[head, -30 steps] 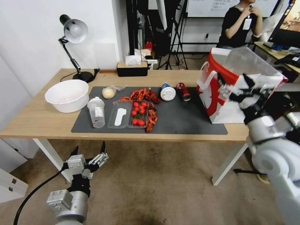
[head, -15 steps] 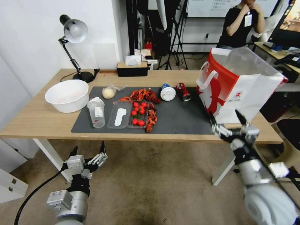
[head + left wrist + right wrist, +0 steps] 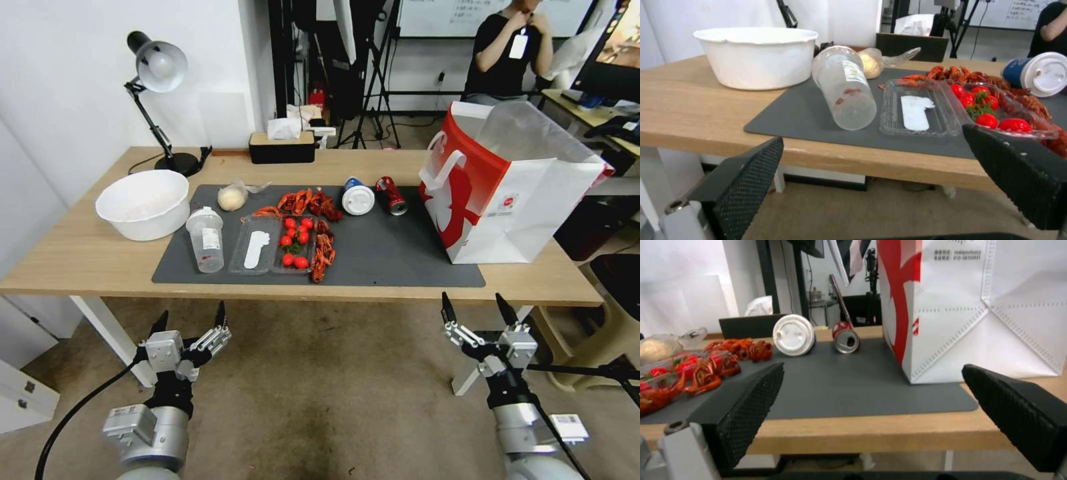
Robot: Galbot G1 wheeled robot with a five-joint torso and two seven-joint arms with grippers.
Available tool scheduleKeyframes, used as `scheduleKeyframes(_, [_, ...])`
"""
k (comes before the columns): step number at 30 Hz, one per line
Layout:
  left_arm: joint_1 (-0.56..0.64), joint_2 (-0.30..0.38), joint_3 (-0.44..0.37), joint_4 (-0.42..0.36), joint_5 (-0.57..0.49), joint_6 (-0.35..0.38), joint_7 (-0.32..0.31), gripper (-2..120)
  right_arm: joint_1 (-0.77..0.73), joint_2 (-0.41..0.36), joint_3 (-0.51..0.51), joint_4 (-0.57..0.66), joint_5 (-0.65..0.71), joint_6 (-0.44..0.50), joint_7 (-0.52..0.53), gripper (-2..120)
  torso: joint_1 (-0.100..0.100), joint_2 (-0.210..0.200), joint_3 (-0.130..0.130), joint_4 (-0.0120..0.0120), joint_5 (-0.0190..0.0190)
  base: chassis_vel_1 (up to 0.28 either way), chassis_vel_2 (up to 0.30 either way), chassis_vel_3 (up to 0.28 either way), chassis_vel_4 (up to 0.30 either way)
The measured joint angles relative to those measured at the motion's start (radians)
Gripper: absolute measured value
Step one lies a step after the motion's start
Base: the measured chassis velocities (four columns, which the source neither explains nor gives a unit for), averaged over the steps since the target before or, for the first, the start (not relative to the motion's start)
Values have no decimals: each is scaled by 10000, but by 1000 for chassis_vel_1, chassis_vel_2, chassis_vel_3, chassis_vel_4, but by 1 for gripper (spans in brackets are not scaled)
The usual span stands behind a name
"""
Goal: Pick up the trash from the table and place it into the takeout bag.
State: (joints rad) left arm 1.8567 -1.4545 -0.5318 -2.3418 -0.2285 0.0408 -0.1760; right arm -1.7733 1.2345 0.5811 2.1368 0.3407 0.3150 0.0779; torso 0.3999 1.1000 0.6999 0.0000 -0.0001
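Note:
The trash lies on the dark mat [image 3: 393,257] of the table [image 3: 73,257]: a clear bottle [image 3: 206,239] [image 3: 844,90], a bagged bun [image 3: 232,197], a white cup [image 3: 358,197] [image 3: 793,335] on its side, a red can [image 3: 391,195] [image 3: 846,339], crayfish shells [image 3: 313,203] and a tray of tomatoes [image 3: 293,243]. The takeout bag [image 3: 513,187] [image 3: 973,306] stands open at the mat's right end. Both grippers are held in front of the table's front edge. The left gripper [image 3: 191,317] [image 3: 871,136] is open and empty. So is the right gripper [image 3: 473,303] [image 3: 872,368].
A white bowl [image 3: 143,203] sits left of the mat. A desk lamp [image 3: 157,67] and a black tissue box [image 3: 282,148] stand along the back edge. White table legs [image 3: 110,333] drop to the carpet near each arm. A chair [image 3: 617,300] stands to the right.
My right arm has dropped from beside the takeout bag to in front of the table's front edge, its gripper still open. The left arm has stayed put.

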Motion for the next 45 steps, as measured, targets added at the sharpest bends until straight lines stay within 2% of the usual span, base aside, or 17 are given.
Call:
scheduleKeyframes(6, [6,-24,49,80,7,-64,39,100,-33,232,-266,-355,-95,100,-20,100,1,0,1,-1,0,0,0,0,0])
scheduleKeyframes(19, [55,-94,63,187,65,-260,107,100,123,295,-541,-300,-322,-52,30,100,2,-1,1,0,1,0,0,0,0])
scheduleKeyframes(31, [69,46,49,190,49,-307,115,100,1057,31,-953,-198,-337,-933,355,100,2,0,1,-1,1,0,0,0,0])
scheduleKeyframes(34, [23,59,49,208,45,-308,118,100,2230,-302,-1415,-236,-281,-1610,652,100,2,0,1,2,0,0,0,0,0])
scheduleKeyframes(36, [23,59,49,208,45,-308,118,100,2230,-302,-1415,-236,-281,-1610,652,100,2,0,1,2,0,0,0,0,0])
scheduleKeyframes(38, [-136,13,59,241,48,-307,122,100,3401,-329,-1908,-351,-21,-2376,945,100,2,-1,2,-2,1,0,0,0,0])
scheduleKeyframes(45, [-154,98,-15,242,53,-314,127,100,4827,-373,-2694,-919,34,-2941,1322,100,2,-1,3,-1,0,0,0,0,0])
